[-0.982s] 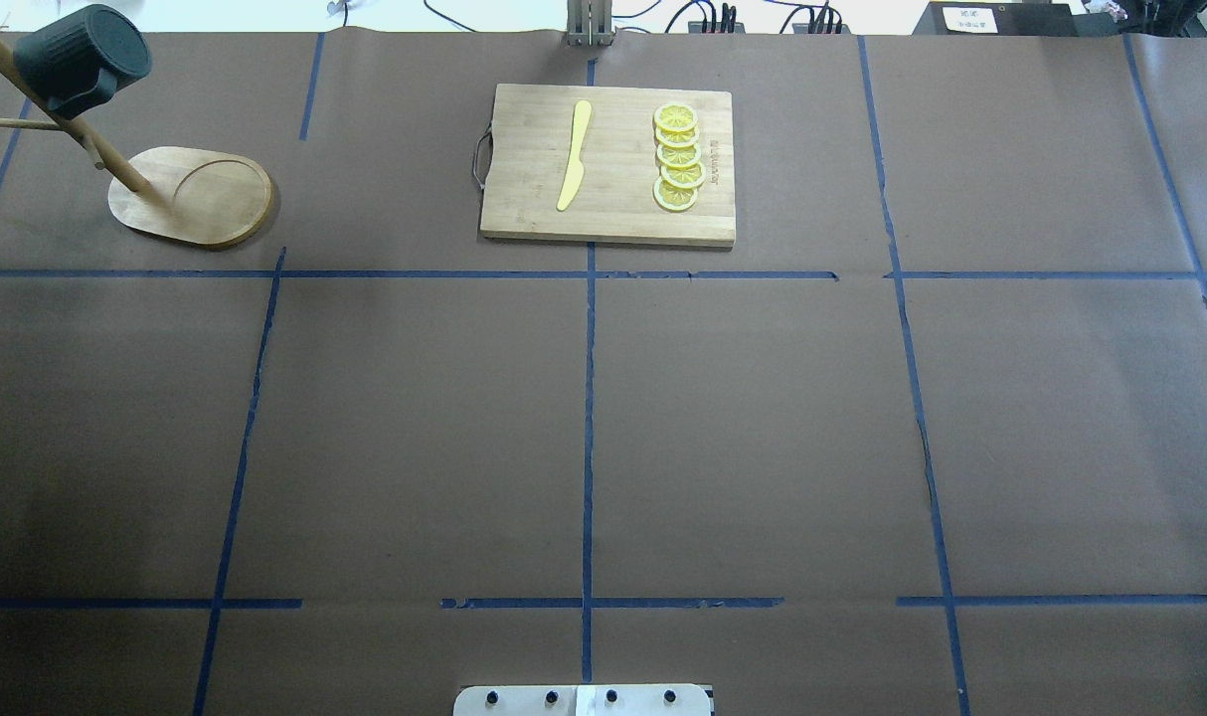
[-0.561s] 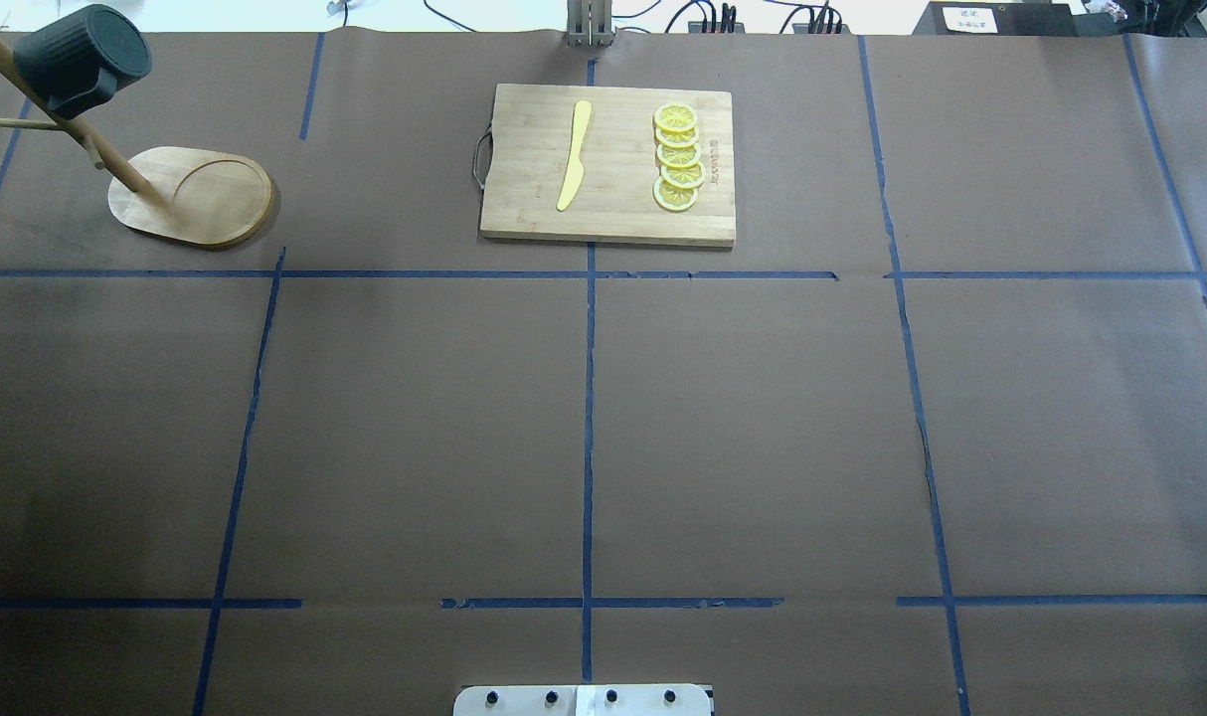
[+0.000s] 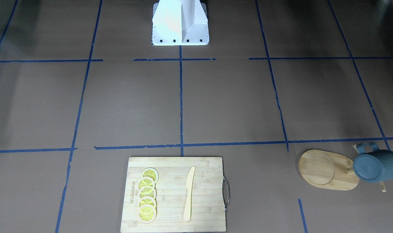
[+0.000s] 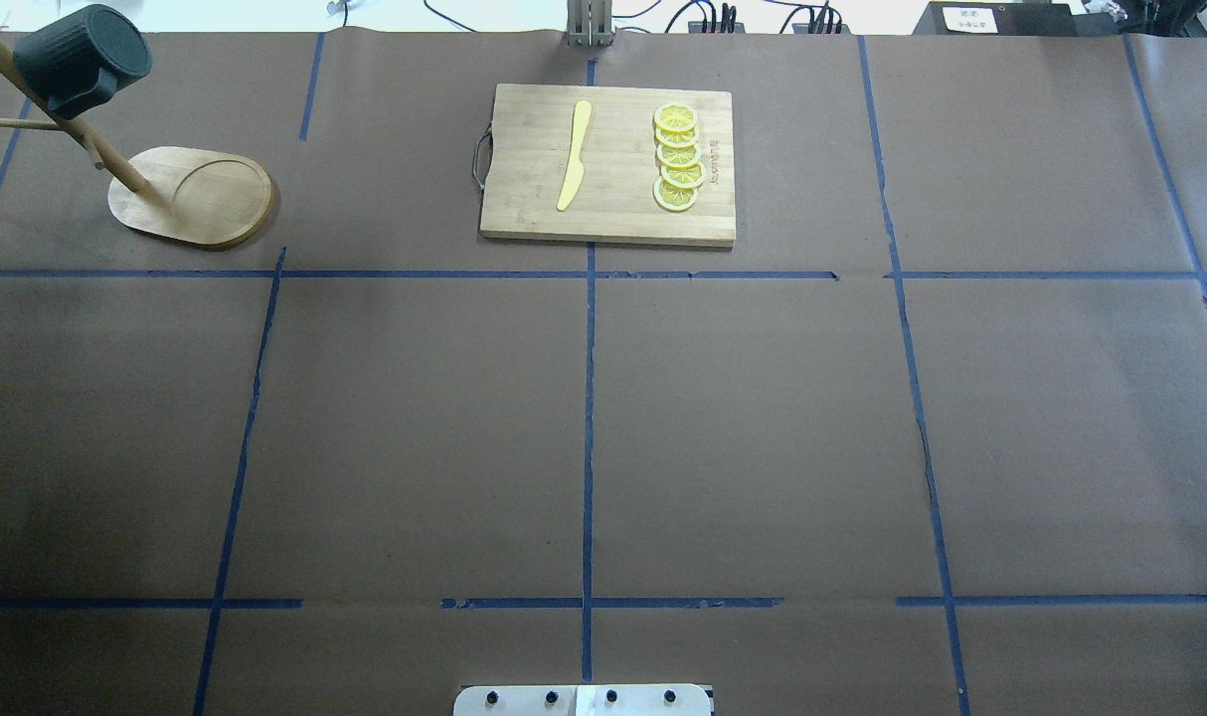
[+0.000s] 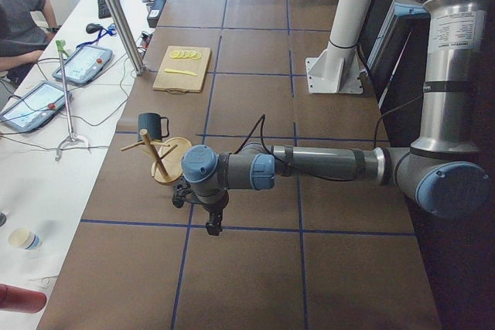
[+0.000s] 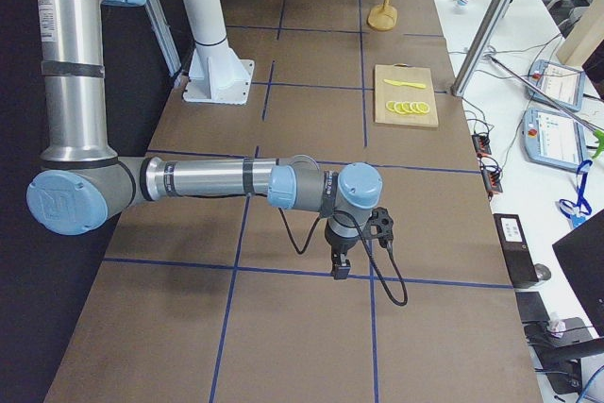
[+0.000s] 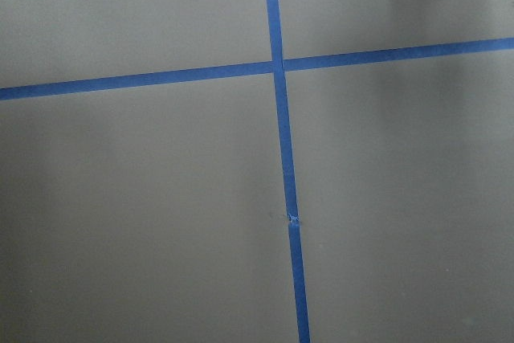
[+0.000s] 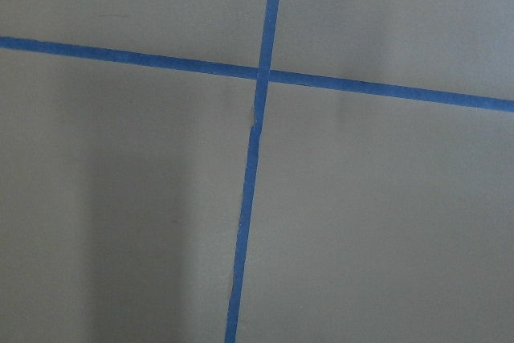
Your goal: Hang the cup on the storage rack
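I see a bamboo cutting board (image 4: 618, 204) carrying a yellow knife (image 4: 574, 154) beside five lemon slices (image 4: 677, 157), on the brown blue-taped table (image 4: 763, 418).

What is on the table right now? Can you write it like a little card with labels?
cup: hanging on a peg of the storage rack, off the table
storage rack: upright, at the far corner on the robot's left
cutting board: far middle, carrying a yellow knife and five lemon slices in a row
left gripper: over bare table, away from the cup; open or shut, cannot tell
right gripper: over bare table; open or shut, cannot tell
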